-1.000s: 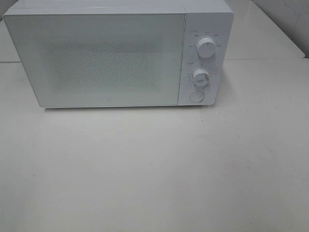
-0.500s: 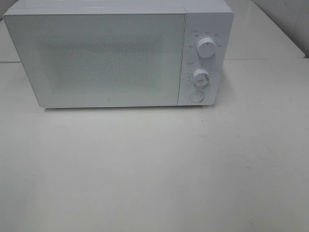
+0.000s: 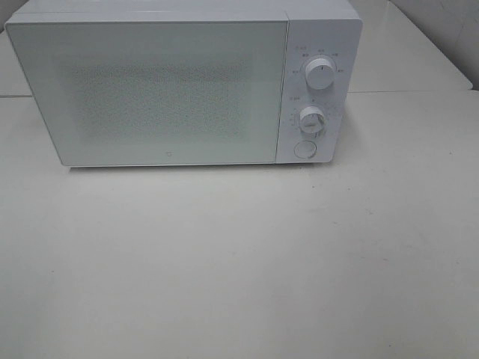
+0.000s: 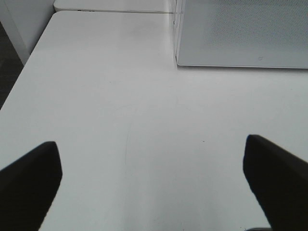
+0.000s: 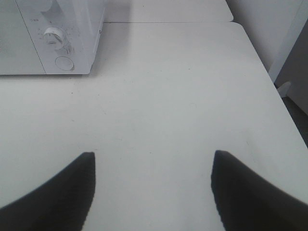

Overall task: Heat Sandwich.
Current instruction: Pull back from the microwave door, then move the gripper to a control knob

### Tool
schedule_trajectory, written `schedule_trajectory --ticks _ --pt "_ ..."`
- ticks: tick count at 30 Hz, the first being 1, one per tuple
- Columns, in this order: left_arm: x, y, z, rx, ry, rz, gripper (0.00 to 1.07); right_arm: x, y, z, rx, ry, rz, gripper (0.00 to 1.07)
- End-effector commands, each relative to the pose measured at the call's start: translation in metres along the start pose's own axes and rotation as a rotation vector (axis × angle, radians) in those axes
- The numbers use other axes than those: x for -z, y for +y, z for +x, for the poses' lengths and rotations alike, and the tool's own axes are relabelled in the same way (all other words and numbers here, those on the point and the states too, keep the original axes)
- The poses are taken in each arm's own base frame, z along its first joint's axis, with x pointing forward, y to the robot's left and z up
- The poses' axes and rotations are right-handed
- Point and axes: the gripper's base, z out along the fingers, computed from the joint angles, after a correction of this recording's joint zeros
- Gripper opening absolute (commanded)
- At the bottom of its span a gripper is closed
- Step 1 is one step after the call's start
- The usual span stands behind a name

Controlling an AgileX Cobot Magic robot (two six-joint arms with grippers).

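Overhead view compared with a second ago: no object has shifted. The only difference is the speckle in the door mesh, which looks like camera flicker. Judgement: no handling is under way, and both arms sit outside the overhead view at the near edge. The worktop (image 3: 239, 262) is pale and carries one white microwave (image 3: 183, 82) at the far side, left of centre. Its door (image 3: 150, 97) is shut and flush. The sandwich shows in no view. It may be behind the door, but the mesh is too opaque to tell, so I cannot say whether heating is pending or running. No plate is visible either. The left claw (image 4: 150, 141) is spread wide over bare worktop near the microwave's left front corner, with nothing between its jaws. The right claw (image 5: 154, 153) also has its jaws apart and empty, over bare worktop near and to the right of the control panel. Count: microwaves 1, doors 1, claws 2, knobs 2, buttons 1, sandwiches seen 0. The upper knob (image 3: 319, 75) and lower knob (image 3: 311, 120) sit on the right panel, with the round button (image 3: 304, 149) below them. Next move, as a judgement: find the sandwich before touching the door.
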Motion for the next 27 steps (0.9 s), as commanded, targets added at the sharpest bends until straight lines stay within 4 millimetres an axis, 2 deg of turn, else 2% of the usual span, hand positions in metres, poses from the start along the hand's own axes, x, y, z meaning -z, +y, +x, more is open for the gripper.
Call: schedule_trajectory --ticks 1,5,12,21,27 --pt "0.003 -0.001 0.002 0.009 -0.025 0.006 0.98 0.007 -0.001 -0.004 0.007 -0.053 0.008 0.79" --pt "0.003 -0.001 0.002 0.009 -0.025 0.006 0.98 0.012 -0.001 -0.009 0.006 -0.088 0.007 0.85" --pt "0.003 -0.001 0.002 0.009 -0.025 0.006 0.98 0.008 0.0 -0.016 0.008 -0.095 0.006 0.84" --pt "0.003 -0.001 0.002 0.009 -0.025 0.006 0.98 -0.021 0.002 -0.046 0.019 -0.072 -0.001 0.8" --pt "0.003 -0.001 0.002 0.009 -0.025 0.006 0.98 -0.051 0.005 -0.065 0.028 -0.031 -0.007 0.79"
